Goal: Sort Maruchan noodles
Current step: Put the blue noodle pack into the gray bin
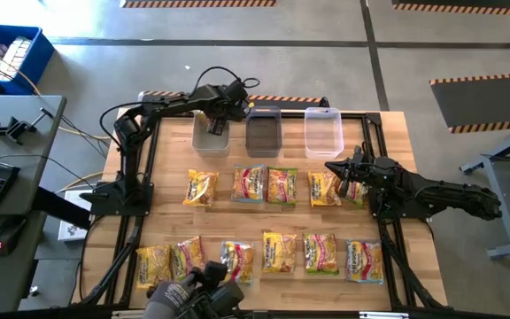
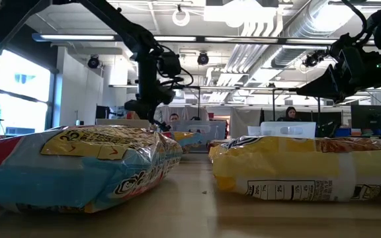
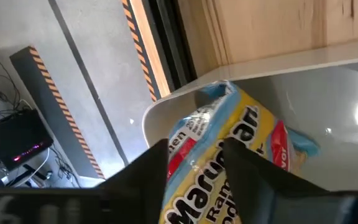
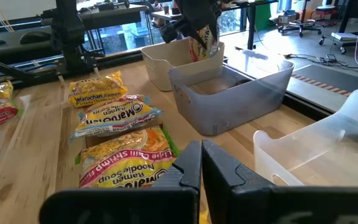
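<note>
My left gripper (image 1: 218, 127) hangs over the pale tub (image 1: 211, 135) at the table's far left and is shut on a blue, yellow and red Maruchan noodle packet (image 3: 229, 155), also seen in the right wrist view (image 4: 204, 38). Beside that tub stand a dark tub (image 1: 263, 131) and a clear tub (image 1: 323, 131). Two rows of noodle packets lie flat on the table, one in the middle (image 1: 264, 185) and one near the front (image 1: 277, 252). My right gripper (image 4: 201, 165) is shut and waits above the middle row's right end (image 1: 336, 168). My left gripper pinches the packet between its two fingers (image 3: 151, 168), which come from above, slanting down. The packet runs on past the fingers, and its crinkled far end (image 3: 219, 93) points down into the pale tub. It hangs clear of the table, over the tub's inside.
The three tubs stand side by side along the far edge. Packets fill the middle and near strips of the wooden top. Bare wood (image 1: 264, 217) lies between the two rows. A dark device (image 1: 193, 297) sits at the near edge.
</note>
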Available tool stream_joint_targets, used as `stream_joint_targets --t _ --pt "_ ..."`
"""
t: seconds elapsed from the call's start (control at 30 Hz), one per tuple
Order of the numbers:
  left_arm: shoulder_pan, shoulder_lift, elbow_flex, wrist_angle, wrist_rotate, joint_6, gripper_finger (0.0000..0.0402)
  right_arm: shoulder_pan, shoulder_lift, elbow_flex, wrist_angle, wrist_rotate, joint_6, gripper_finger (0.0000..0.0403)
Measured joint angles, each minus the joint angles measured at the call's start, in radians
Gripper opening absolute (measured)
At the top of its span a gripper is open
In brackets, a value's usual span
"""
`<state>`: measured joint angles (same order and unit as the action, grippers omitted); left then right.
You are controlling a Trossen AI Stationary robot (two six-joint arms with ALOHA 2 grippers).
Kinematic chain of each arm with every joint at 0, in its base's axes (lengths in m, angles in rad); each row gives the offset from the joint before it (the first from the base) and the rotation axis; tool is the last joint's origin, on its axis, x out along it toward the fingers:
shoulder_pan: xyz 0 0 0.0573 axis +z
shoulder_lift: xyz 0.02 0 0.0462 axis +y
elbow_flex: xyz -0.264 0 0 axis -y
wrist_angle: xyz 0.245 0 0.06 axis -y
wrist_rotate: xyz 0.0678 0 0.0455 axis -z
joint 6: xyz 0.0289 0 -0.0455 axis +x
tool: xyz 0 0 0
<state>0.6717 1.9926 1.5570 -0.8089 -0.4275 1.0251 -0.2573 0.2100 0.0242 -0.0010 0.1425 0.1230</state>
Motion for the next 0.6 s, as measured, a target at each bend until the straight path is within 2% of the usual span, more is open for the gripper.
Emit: stream_joint_targets --t 0.23,0.43,0.6 --pt "0.011 0.0 0.0 -0.046 -0.006 0.017 0.0012 0.0 0.0 0.0 0.0 0.0 0.0 0.0" --pt "0.02 -0.036 0.008 -0.068 0.002 -0.023 0.0001 0.0 0.0 0.0 0.0 0.0 0.0 0.0" --pt "0.041 -0.074 0.072 -0.129 0.088 -0.112 0.0 0.0 0.0 0.0 0.0 0.0 0.0 0.0"
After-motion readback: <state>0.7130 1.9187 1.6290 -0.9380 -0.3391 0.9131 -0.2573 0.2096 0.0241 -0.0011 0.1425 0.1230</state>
